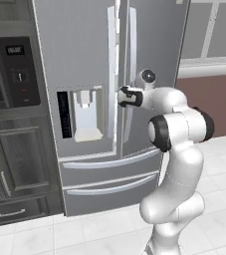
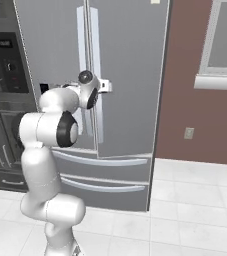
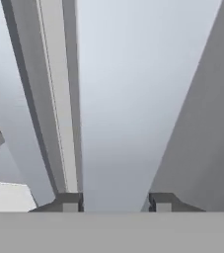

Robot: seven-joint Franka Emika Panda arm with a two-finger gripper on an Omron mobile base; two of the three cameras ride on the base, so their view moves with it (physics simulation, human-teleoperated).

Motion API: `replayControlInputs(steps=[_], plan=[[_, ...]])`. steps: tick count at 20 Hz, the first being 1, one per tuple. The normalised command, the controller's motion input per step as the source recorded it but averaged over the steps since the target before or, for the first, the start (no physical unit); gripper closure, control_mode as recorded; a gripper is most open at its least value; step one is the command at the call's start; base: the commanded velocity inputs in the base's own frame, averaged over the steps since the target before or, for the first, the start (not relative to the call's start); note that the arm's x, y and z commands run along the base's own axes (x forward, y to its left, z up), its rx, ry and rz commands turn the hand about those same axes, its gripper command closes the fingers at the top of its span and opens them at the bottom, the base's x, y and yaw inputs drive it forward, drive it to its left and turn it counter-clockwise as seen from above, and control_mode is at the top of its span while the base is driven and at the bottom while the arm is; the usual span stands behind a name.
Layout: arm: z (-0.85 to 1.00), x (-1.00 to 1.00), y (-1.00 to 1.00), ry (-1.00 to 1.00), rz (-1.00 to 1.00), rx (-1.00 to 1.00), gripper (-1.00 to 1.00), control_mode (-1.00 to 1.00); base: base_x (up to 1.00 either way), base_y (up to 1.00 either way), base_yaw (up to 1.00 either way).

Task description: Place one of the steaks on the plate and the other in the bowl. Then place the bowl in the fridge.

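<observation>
Fridge (image 1: 84,60) stood upright in front of the robot, tall and grey, its long axis vertical and its two doors facing the cameras. Both upper doors looked nearly closed, though in the left base view a thin pale strip showed along the seam between them. Two long handles (image 1: 112,74) ran straight up and down on either side of that seam. A dispenser panel (image 1: 82,113) sat in the left door, and two wide drawers (image 1: 109,177) lay crosswise beneath the doors.

Tool (image 3: 116,203) was raised to mid-door height, right at the seam, pointing into the fridge front. In the hand view its two fingertips (image 3: 70,202) stood apart, with the right door's pale handle between them. The handle ran away lengthwise up the picture; whether the left fingertip touched it could not be told.

Dark cabinets with a built-in oven (image 1: 10,74) stood left of the fridge, touching its side. A reddish-brown wall (image 2: 185,100) with a window (image 2: 225,45) lay to the right.
</observation>
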Motion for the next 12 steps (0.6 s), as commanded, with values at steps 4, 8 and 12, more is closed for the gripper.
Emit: replayControlInputs(steps=[4, 8, 12], plan=[[0.13, -0.62, -0.51, -0.07, 0.12, 0.14, 1.00, -1.00, 0.00, 0.00, 0.00], [0.49, -0.81, -0.66, 0.00, 0.15, 0.18, 1.00, -1.00, 0.00, 0.00, 0.00], [0.69, -0.97, -0.63, 0.02, 0.12, 0.15, 1.00, -1.00, 0.00, 0.00, 0.00]])
